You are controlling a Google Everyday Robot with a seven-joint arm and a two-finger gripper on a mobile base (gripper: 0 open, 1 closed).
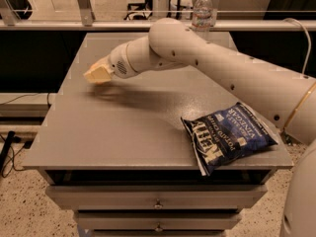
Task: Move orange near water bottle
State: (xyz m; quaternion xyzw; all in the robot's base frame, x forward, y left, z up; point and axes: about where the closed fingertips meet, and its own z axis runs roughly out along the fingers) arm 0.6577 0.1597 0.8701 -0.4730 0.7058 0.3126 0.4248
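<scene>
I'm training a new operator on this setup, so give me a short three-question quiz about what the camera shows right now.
1. True or false: the chip bag lies at the table's far left corner.
2. Where is the water bottle? A) at the far end, beyond the arm B) beside the chip bag C) on the floor
3. Fill in: the hand is over the picture's ____ side of the table.
Key: 1 false, it lies at the near right corner; 2 A; 3 left.
</scene>
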